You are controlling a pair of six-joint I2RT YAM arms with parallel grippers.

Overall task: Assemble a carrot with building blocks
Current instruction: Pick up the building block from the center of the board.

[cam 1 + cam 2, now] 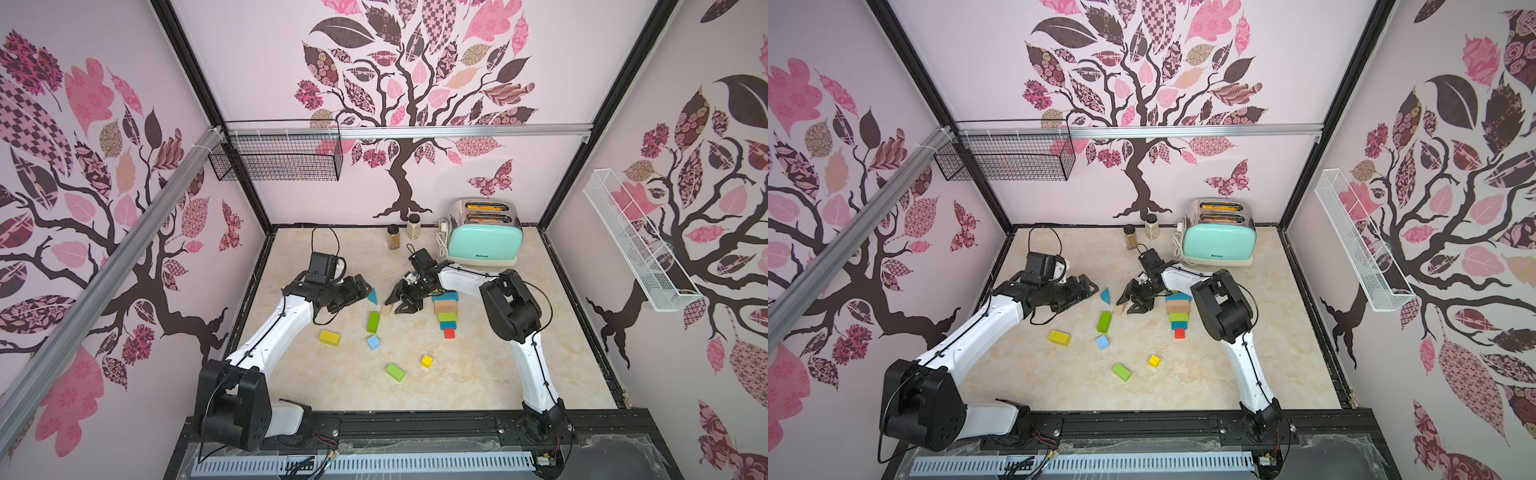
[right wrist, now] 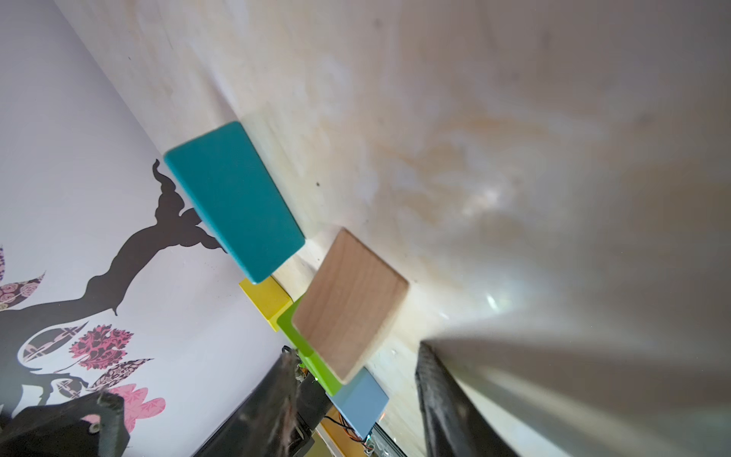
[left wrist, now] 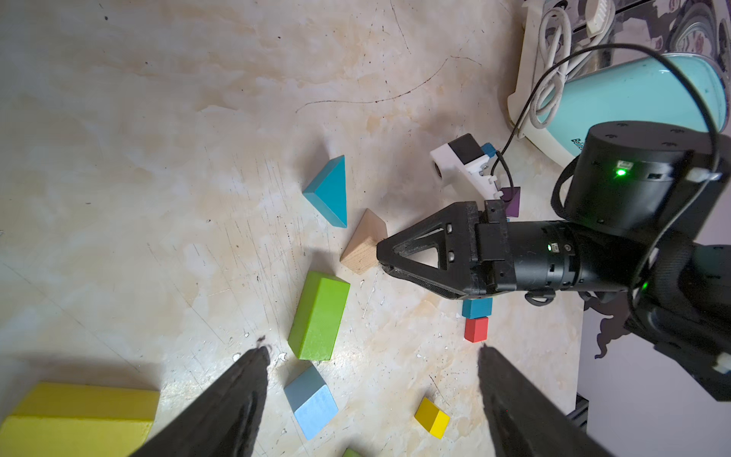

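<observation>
A row of building blocks lies flat on the table: teal piece (image 1: 444,296), bare wood brick (image 1: 445,307), green (image 1: 446,317), teal (image 1: 448,325), red cube (image 1: 449,333). My right gripper (image 1: 397,303) is open, and a bare wood wedge (image 1: 387,310) lies at its fingertips (image 2: 425,356), touching neither finger that I can see. My left gripper (image 1: 366,290) is open and empty beside a teal wedge (image 1: 372,296). Loose on the table are a green brick (image 1: 373,322), yellow brick (image 1: 329,337), light blue cube (image 1: 373,342), yellow cube (image 1: 427,360) and another green brick (image 1: 395,372).
A mint toaster (image 1: 484,241) with its coiled cord stands at the back right, with two spice jars (image 1: 393,237) to its left. A black wire basket (image 1: 278,160) hangs on the back wall and a white one (image 1: 636,241) on the right wall. A purple block (image 3: 513,201) lies behind the right gripper.
</observation>
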